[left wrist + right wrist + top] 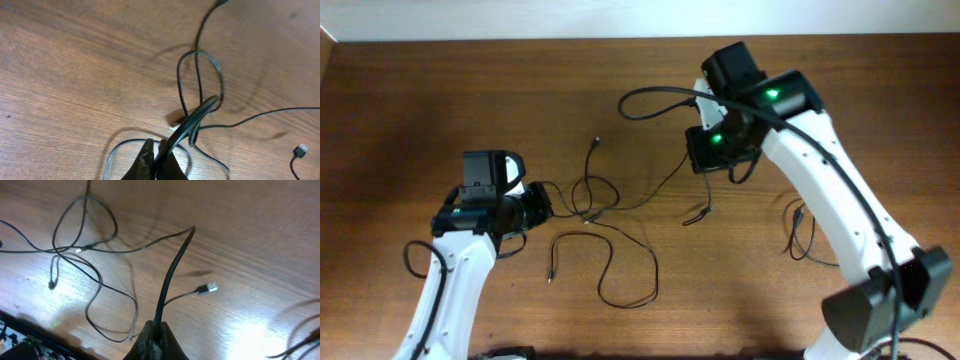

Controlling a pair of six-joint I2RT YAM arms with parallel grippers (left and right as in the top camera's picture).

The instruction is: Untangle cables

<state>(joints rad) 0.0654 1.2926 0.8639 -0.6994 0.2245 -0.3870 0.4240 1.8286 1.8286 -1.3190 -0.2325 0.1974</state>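
Note:
Thin black cables (588, 196) lie knotted in loops on the wooden table between my arms, and a wider loop (625, 272) trails toward the front. My left gripper (538, 207) is at the knot's left edge. In the left wrist view its jaws (159, 156) are shut on a black cable strand (197, 114) that rises out of the loops (200, 75). My right gripper (720, 152) is up and to the right. Its jaws (156, 332) are shut on a black cable (172, 270) that leads back to the knot (82, 230). A silver-tipped plug (210, 287) lies beside it.
A separate black cable (800, 232) lies at the right, beside the right arm. A small plug end (596, 141) lies behind the knot. Another plug (301, 149) shows at the right of the left wrist view. The table's far edge meets a white wall.

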